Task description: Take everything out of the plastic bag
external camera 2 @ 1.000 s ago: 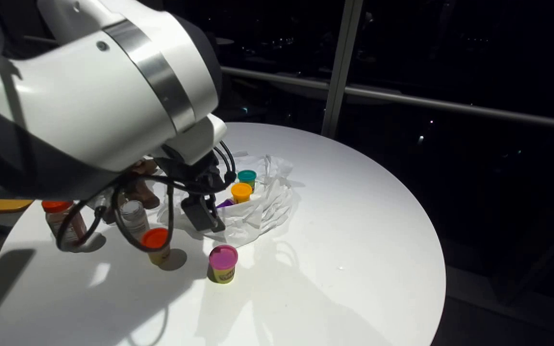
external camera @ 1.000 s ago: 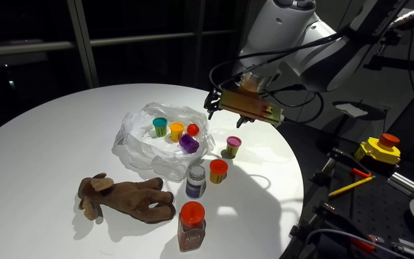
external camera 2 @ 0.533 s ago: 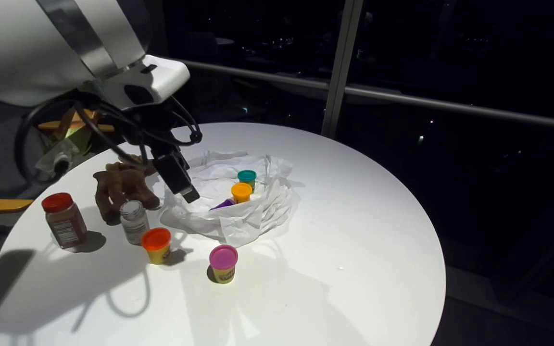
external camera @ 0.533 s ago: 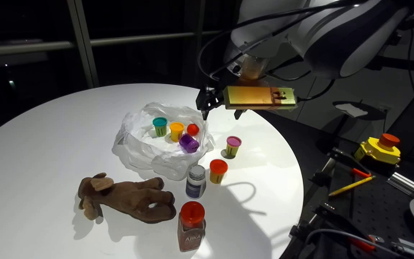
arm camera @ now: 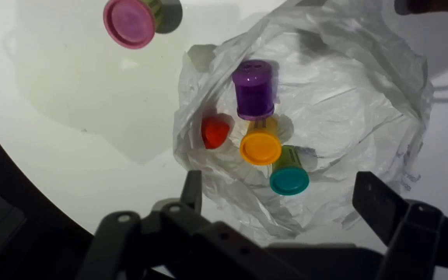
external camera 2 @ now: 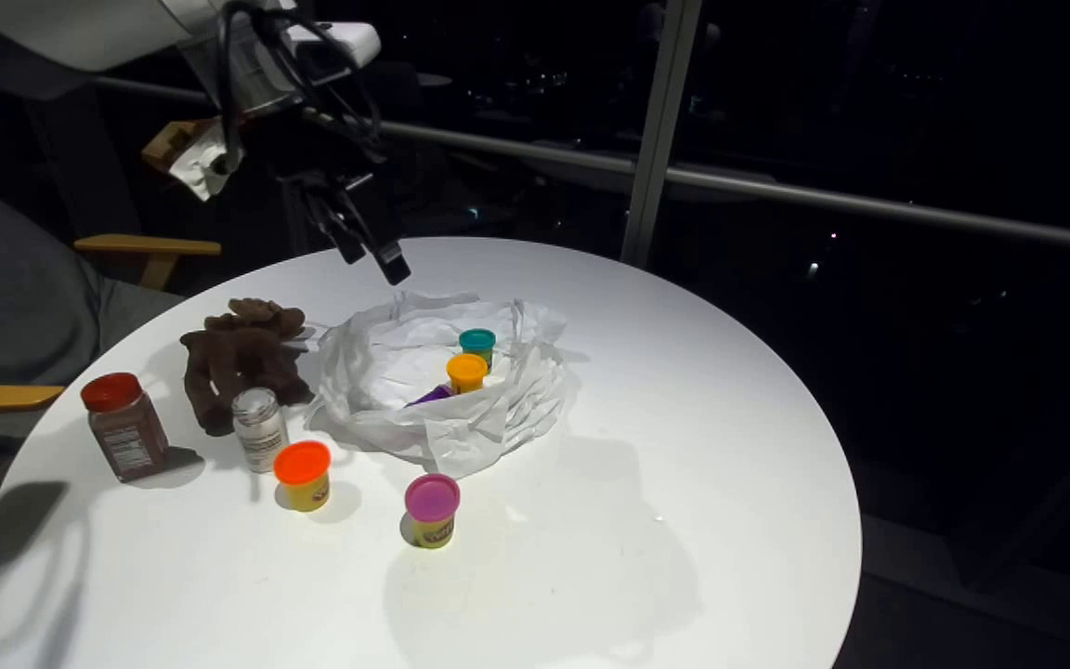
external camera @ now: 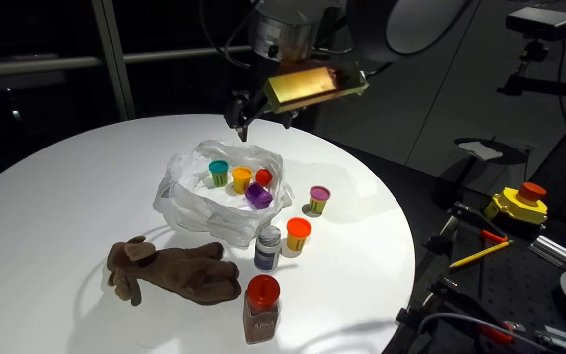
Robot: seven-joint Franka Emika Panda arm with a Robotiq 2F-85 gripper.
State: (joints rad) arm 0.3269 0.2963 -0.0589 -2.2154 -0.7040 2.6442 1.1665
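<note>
The bag (external camera: 189, 211) lies slumped on the surface (external camera: 81, 196) with its mouth spread wide, probably a help, since whatever is inside can be reached from overhead. That seems to be why the jaws hang above it, parted wide with nothing between them. Inside, the teal cup (arm camera: 289, 181) and orange cup (arm camera: 260, 147) stand upright, which should suit a pinch around their sides; the purple cup (arm camera: 253, 91) lies tipped over and may roll if nudged. A red lump (arm camera: 214, 133) sits near the bag's wall, where a grab could catch plastic too. The pink cup (external camera 2: 432, 509), red-lidded cup (external camera 2: 304, 476), white jar (external camera 2: 260, 430), Ajika jar (external camera: 262, 314) and toy (external camera: 177, 273) rest outside, apparently already unloaded, leaving the opening unobstructed.
</note>
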